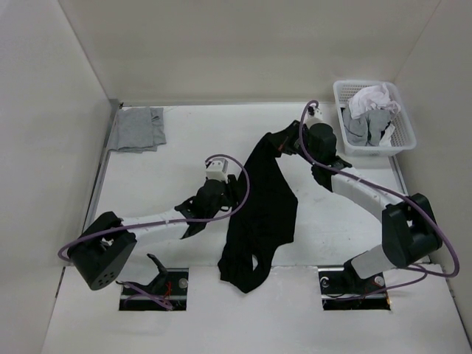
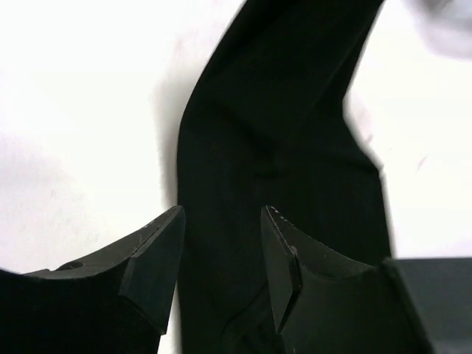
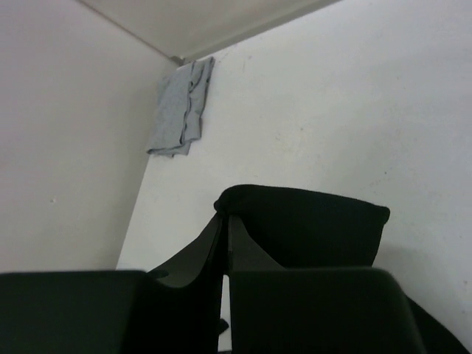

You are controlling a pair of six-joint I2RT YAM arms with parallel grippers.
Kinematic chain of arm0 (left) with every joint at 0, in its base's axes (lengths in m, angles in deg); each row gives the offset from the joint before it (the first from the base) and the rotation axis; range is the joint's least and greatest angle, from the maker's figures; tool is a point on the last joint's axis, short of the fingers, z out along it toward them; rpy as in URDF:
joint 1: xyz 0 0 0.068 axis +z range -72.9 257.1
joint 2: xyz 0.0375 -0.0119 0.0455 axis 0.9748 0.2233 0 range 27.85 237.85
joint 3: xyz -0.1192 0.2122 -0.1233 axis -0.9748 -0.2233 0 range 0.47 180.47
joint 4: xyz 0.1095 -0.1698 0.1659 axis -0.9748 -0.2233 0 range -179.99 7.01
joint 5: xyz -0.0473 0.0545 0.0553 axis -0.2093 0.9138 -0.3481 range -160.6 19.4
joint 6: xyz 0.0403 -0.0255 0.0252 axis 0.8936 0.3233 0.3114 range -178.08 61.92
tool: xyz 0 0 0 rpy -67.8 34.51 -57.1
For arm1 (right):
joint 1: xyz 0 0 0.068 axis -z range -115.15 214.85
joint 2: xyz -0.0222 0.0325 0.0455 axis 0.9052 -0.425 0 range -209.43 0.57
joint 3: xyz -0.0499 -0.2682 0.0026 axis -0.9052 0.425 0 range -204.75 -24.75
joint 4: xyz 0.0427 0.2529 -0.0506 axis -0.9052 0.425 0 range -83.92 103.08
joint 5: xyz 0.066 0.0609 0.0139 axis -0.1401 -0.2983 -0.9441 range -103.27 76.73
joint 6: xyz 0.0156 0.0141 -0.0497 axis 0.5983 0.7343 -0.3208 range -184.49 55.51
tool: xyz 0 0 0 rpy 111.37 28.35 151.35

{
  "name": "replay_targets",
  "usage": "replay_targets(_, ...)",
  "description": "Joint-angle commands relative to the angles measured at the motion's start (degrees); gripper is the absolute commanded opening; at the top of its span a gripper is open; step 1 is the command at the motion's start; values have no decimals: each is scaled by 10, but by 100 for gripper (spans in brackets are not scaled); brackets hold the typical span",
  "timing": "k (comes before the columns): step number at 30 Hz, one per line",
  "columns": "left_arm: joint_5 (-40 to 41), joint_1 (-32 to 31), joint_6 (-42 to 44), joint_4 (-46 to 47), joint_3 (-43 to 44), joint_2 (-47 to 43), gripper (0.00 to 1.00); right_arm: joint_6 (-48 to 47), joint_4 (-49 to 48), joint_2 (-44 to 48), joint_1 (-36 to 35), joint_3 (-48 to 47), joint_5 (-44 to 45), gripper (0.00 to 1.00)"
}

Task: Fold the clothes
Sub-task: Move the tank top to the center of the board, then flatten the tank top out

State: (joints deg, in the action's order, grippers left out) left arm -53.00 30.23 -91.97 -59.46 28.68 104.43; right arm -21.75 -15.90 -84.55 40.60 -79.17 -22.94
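Clamps the right gripper (image 3: 223, 217) shut on a bunched fold of the black tank top (image 3: 310, 221), both jaws pressed together with cloth gathered at their tips, drawn up above the bench (image 1: 147, 177). Holds that pinch toward the far right part of the bench, near the white basket (image 1: 376, 150) standing in the far right corner but not touching it. Poises the left gripper (image 2: 221, 214) with jaws parted near the middle of the bench, at the left edge of the same garment, grasping nothing (with black fabric filling the gap between the two fingers in the wrist view; impossible to tell whether the tips touch it). Stretches the tank top as one long dark band from the right gripper's pinch diagonally toward the near edge: narrow at the far end, broader through the middle, crumpled into a loose heap where it meets the near edge. Sits mostly between the two arms in the overhead view. Has a light grey garment (image 1: 138, 129) lying flat in the far left corner, close against the side wall, well apart from the tank top. Has white and grey clothes (image 1: 372, 99) heaped inside the basket, white on top.
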Motion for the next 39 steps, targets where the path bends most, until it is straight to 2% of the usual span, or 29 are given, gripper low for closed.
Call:
replay_targets(1, 7, 12, -22, 56, 33, 7, 44, 16, 19, -21, 28, -3, 36, 5)
replay_targets(3, -2, 17, -28, 46, 34, 17, 43, 24, 33, -41, 48, -10, 71, 10)
replay_targets(5, 1, 19, -36, 31, 32, 18, 42, 24, 61, -60, 71, -28, 119, 36)
replay_targets(6, 1, 20, -37, 30, 30, 17, 42, 23, 65, -60, 73, -30, 125, 39)
replay_targets(7, 5, 27, -44, 28, 23, 7, 42, 9, 84, -53, 72, -37, 146, 49)
replay_targets(10, 2, 49, -55, 28, 9, -14, 42, -56, 117, -36, 50, -44, 200, 59)
replay_targets(12, -2, 61, -57, 28, 7, -19, 42, -88, 140, -29, 21, -45, 239, 59)
replay_targets(13, -8, 71, -57, 28, 8, -20, 42, -109, 149, -31, -6, -44, 248, 41)
replay_targets(15, -13, 77, -57, 28, 9, -19, 42, -132, 166, -50, -40, -53, 221, 18)
replay_targets(17, -20, 82, -60, 31, 9, -16, 42, -143, 199, -84, -73, -74, 191, 7)
replay_targets(18, -20, 82, -60, 31, 8, -16, 42, -144, 209, -99, -86, -81, 188, 7)
replay_targets(19, -26, 84, -60, 33, 7, -16, 42, -143, 213, -112, -100, -83, 193, 10)
replay_targets(22, -29, 87, -62, 40, 3, -13, 42, -133, 200, -126, -117, -81, 208, 40)
replay_targets(25, -32, 84, -62, 44, 0, -4, 42, -141, 210, -134, -132, -106, 217, 55)
replay_targets(27, -32, 82, -65, 49, -3, 1, 42, -153, 247, -158, -150, -146, 248, 58)
replay_targets(30, -32, 84, -73, 58, -17, -7, 42, -165, 303, -202, -181, -192, 342, 58)
replay_targets(32, -32, 89, -73, 60, -25, -18, 42, -165, 324, -220, -194, -212, 389, 55)
replay_targets(39, -34, 111, -78, 60, -43, -49, 42, -163, 388, -259, -204, -265, 461, 49)
